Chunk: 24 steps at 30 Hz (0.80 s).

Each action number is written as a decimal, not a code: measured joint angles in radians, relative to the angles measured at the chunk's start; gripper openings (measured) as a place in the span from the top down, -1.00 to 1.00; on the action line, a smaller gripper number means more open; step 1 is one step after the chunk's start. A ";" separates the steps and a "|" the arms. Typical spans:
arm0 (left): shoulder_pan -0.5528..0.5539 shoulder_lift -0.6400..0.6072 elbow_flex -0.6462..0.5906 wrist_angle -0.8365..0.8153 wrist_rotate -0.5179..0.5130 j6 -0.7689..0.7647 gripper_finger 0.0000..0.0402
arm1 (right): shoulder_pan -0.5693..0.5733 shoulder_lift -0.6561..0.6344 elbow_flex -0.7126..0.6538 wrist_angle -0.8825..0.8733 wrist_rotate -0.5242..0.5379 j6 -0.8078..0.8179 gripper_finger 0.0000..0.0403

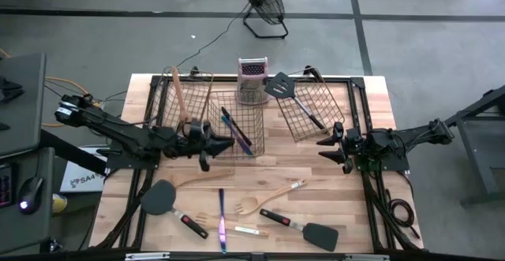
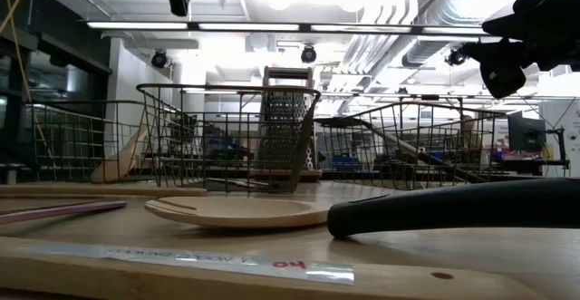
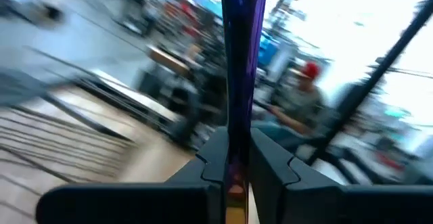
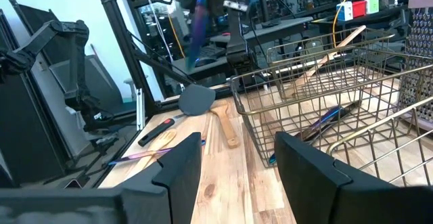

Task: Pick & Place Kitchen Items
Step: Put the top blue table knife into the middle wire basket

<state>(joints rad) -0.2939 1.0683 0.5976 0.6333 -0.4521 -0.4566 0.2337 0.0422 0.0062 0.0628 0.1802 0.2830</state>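
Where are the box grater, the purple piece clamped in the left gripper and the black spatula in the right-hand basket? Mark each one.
box grater [image 1: 252,78], high view, on its metal face.
purple cutlery piece [image 3: 240,55], left wrist view, on its shaft.
black spatula [image 1: 279,86], high view, on its blade.

Tally of the table and floor

Three baskets, one grater and one fan. Three black spatulas: one in a basket, two on the table. Four wooden utensils can be made out, and at least three pieces of purple cutlery. Two arms.
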 joint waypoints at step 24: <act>0.358 0.000 0.000 -0.204 0.309 0.224 0.84 | 0.000 0.000 0.000 0.000 0.000 0.000 0.11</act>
<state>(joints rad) 0.0643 1.0687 0.5976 0.4296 -0.1430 -0.2325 0.2337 0.0422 0.0061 0.0631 0.1802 0.2831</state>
